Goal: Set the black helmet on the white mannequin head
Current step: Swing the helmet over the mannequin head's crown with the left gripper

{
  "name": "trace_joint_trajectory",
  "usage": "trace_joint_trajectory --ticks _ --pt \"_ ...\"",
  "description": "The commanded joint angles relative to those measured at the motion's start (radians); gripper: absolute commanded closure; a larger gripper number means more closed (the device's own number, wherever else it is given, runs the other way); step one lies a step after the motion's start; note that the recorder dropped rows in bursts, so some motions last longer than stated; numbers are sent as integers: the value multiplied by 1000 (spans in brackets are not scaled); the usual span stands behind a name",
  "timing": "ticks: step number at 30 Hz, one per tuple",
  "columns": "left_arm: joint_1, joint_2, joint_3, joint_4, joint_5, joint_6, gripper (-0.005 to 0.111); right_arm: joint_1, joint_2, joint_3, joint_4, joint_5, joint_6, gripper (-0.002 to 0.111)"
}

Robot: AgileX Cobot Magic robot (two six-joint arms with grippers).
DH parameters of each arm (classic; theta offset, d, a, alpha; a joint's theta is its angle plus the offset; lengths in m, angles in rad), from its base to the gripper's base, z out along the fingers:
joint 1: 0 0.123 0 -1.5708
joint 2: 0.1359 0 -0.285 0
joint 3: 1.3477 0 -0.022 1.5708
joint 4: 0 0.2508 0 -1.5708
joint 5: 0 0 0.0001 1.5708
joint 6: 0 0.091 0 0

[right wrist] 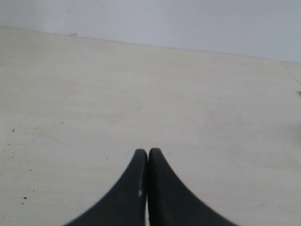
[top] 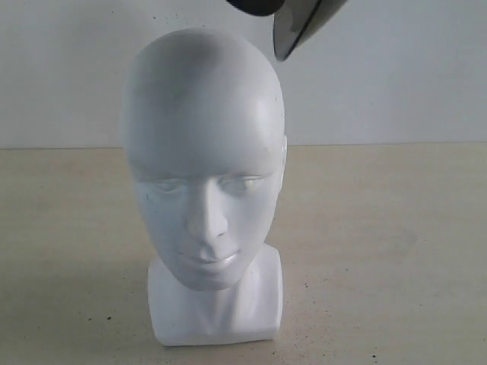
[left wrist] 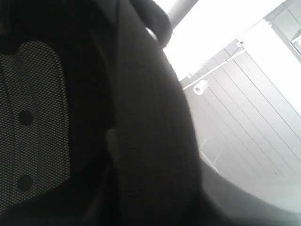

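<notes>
Beige flat tabletop (top: 396, 251): your R pincer (right wrist: 148, 154) hangs just over a bare stretch of it, black fingertips pressed together, gripping nothing. Glossy white bald mannequin head (top: 202, 152) stands upright on its blocky neck base, facing the ext cam; it's outside both wrist cams, so no fix vs either pincer. Matte black rounded helmet (top: 255, 6) is up at the frame top, above and right of the crown, not touching, smoky curved visor (top: 300, 26) hanging down. L wrist cam is filled by the dark shell and mesh padded lining (left wrist: 33, 117); L pincer fingers not discernible, so grip state can't tell.
</notes>
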Motion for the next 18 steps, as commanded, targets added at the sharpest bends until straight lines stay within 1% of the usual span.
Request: trace_joint_trajectory --ticks 1,8,18 --pt "-3 -12 15 -64 -80 0 102 -4 -5 0 -3 -12 0 108" --pt "-3 -12 61 -55 -80 1 102 -4 -5 0 -3 -10 0 108" --pt "-3 -12 83 -61 -80 -16 102 -4 -5 0 -3 -8 0 108"
